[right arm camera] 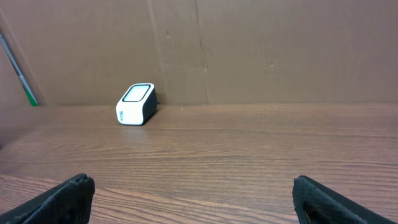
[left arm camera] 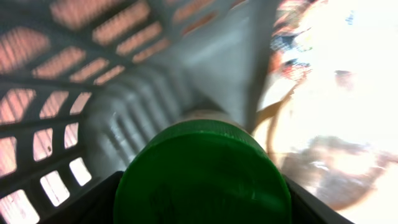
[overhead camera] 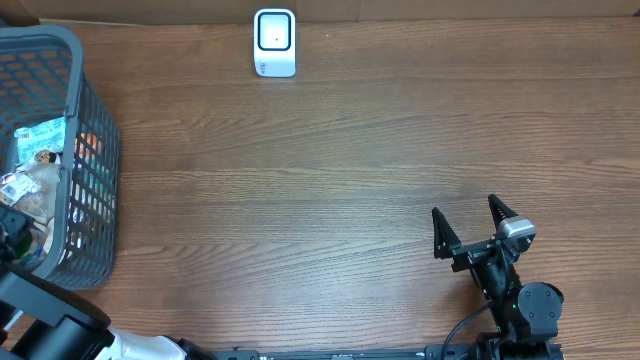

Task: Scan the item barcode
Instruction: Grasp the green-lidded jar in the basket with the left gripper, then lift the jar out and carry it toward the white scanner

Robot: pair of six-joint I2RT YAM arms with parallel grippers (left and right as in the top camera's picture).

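In the left wrist view a round green lid (left arm camera: 202, 155) of an item fills the lower middle. My left gripper (left arm camera: 202, 208) is down inside the grey basket (left arm camera: 62, 93), and both black fingers press against the lid's sides. The item's body below the lid is hidden. From overhead only a dark bit of the left gripper (overhead camera: 12, 235) shows in the basket (overhead camera: 100, 150). A white barcode scanner (overhead camera: 274, 42) stands at the table's far edge and also shows as the scanner (right arm camera: 135, 104) in the right wrist view. My right gripper (overhead camera: 470, 225) rests open near the front right, with nothing in it (right arm camera: 193, 199).
The basket holds several packaged goods (overhead camera: 38, 150) beside the lid. A brown cardboard wall (right arm camera: 249, 50) backs the table behind the scanner. Wood tabletop (overhead camera: 320, 190) lies between basket, scanner and right arm.
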